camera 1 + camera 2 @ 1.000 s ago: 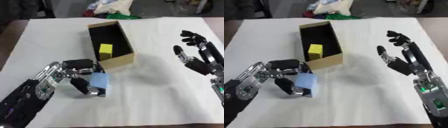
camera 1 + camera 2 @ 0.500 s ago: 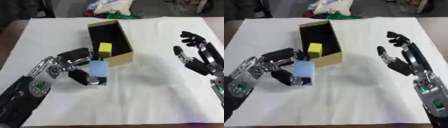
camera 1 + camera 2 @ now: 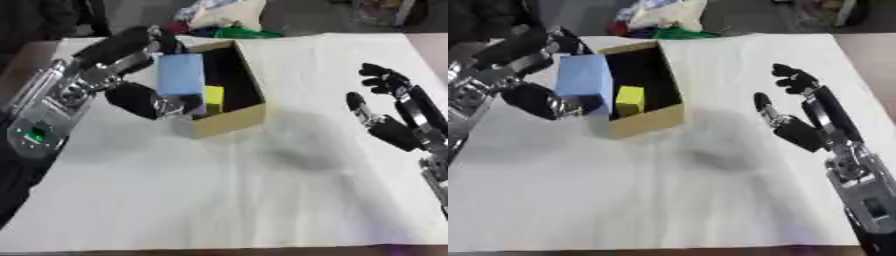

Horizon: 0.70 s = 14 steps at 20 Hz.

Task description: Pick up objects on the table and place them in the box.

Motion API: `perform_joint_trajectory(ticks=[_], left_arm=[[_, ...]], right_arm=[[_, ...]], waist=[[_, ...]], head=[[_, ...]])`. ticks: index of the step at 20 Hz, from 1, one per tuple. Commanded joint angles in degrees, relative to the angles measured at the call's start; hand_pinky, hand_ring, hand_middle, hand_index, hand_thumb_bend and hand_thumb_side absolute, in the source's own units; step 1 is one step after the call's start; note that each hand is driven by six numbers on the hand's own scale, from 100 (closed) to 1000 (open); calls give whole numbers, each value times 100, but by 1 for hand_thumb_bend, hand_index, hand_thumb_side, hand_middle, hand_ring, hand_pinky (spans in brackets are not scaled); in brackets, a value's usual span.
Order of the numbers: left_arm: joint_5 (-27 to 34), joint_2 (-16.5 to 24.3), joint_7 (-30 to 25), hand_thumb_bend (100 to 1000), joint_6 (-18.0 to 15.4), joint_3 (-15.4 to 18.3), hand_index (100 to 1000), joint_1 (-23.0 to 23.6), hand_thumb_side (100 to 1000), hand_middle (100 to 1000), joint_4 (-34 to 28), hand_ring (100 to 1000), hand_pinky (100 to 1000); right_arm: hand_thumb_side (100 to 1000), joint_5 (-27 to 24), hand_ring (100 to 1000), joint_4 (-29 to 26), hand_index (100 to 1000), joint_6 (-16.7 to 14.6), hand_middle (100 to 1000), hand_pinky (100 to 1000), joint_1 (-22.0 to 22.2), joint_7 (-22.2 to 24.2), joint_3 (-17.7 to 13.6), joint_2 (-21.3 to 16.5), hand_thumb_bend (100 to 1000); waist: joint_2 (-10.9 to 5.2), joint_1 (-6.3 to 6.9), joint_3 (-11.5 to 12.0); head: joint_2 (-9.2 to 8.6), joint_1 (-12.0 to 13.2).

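My left hand [image 3: 131, 65] grips a light blue block [image 3: 180, 74], fingers above and thumb below, and holds it raised over the left wall of the cardboard box [image 3: 229, 120]. A yellow block [image 3: 213, 98] lies inside the box on its dark floor. My right hand [image 3: 394, 115] hovers open above the white cloth at the right side, fingers spread and pointing forward and to the left, apart from the box.
A white cloth [image 3: 262, 190] covers the table. Beyond its far edge lies a heap of bags and cloth [image 3: 219, 17], white, green and red. The wooden table edge [image 3: 433, 42] shows at the far right.
My left hand has lifted the blue block off the cloth and carried it up and back, from beside the box's near corner to over its left wall. The right hand stays still.
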Motion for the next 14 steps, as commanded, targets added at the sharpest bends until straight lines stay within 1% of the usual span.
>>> perform_joint_trajectory(ticks=[1,7,10,14], left_arm=[[-222,-103,86,191,271,128,677,-305,561,353,362,523,697],[-714,-578,189,206,515,177,681,-860,570,357,1260,530,703],[-988,-822,254,209,601,285,685,-1142,572,362,1713,535,705],[-1336,-1116,401,214,610,467,694,-1447,582,374,2315,546,710]], right_arm=[[806,-52,837,-38,961,-36,855,816,-105,55,36,-86,274],[808,-71,837,-18,962,-98,855,817,-166,185,164,-15,274],[809,-68,837,-10,961,-127,855,816,-195,242,220,26,273],[811,-82,837,5,961,-163,854,816,-230,309,291,79,273]], waist=[[-100,-11,-28],[-96,-33,-121],[-97,-38,-194],[-90,-32,-293]], head=[[16,40],[12,111],[1,174],[-12,234]])
